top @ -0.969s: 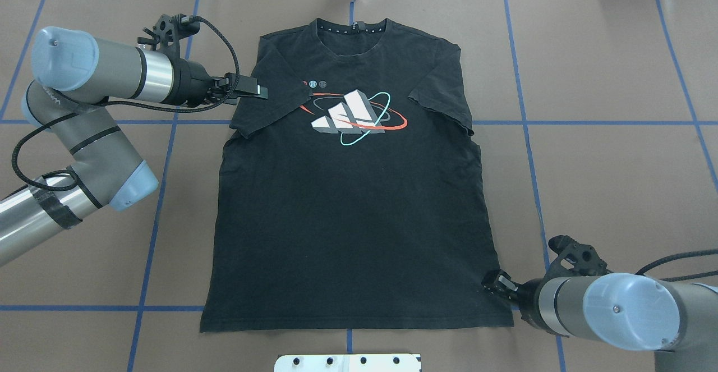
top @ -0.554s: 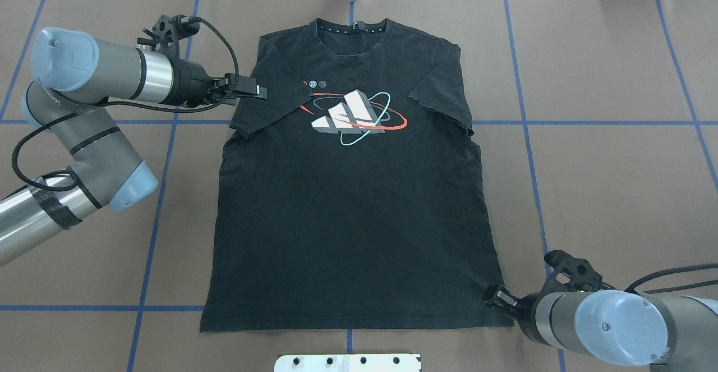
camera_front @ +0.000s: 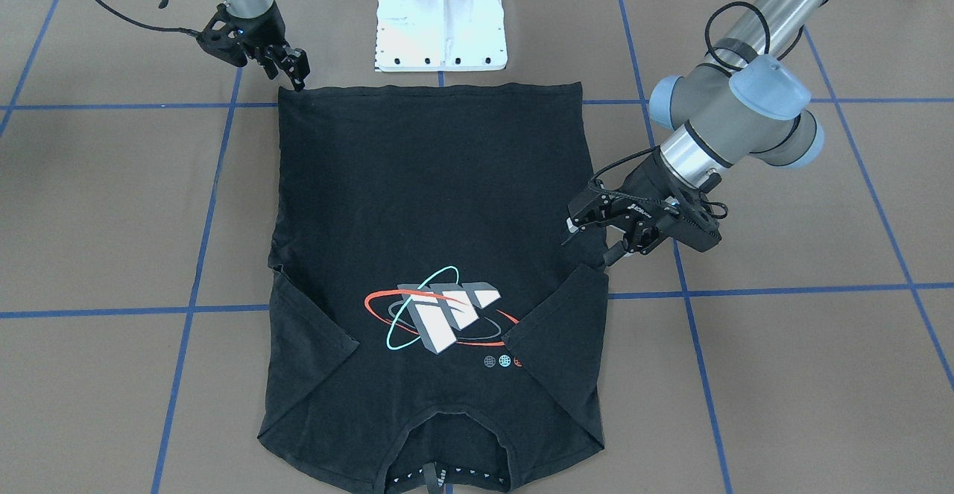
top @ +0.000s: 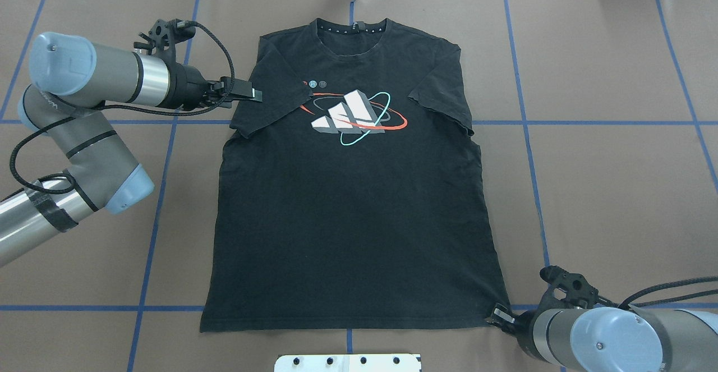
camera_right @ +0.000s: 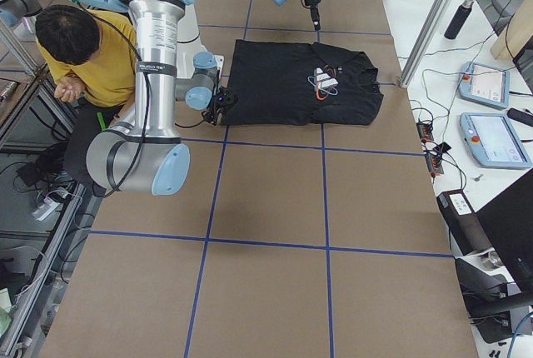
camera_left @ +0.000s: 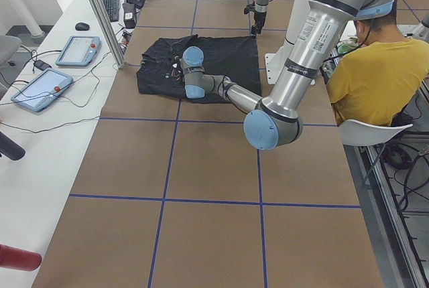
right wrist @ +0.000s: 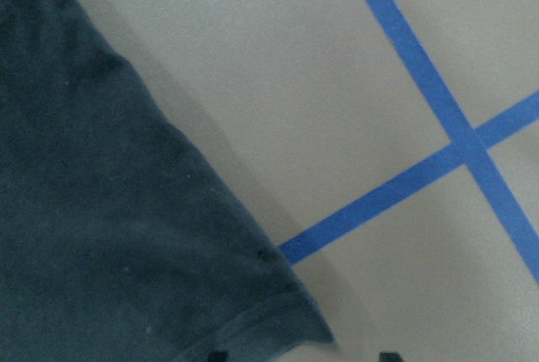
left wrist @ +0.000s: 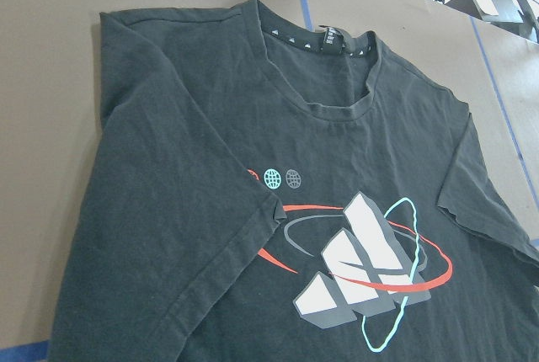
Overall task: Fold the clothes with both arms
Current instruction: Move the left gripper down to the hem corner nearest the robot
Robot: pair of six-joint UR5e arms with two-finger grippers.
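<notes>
The black T-shirt (top: 348,220) lies flat and print-up on the brown table, collar at the far edge. My left gripper (top: 255,95) hovers at the outer edge of the shirt's left sleeve. In the front-facing view this gripper (camera_front: 589,241) is open, one finger above the other, holding nothing. My right gripper (top: 499,315) is low at the hem's right corner, and it (camera_front: 297,77) is open too. The right wrist view shows the hem corner (right wrist: 278,320) lying between the two fingertips (right wrist: 387,355).
The white base pedestal (top: 348,362) stands at the near edge, just behind the hem. A person in a yellow shirt (camera_left: 382,74) sits beside the robot. Control tablets (camera_left: 40,87) and cables lie on the white side table. Blue tape lines (top: 527,122) cross the table.
My right gripper has moved toward the near edge and down to the hem's right corner. My left gripper has drawn back slightly to the left. The shirt has not moved.
</notes>
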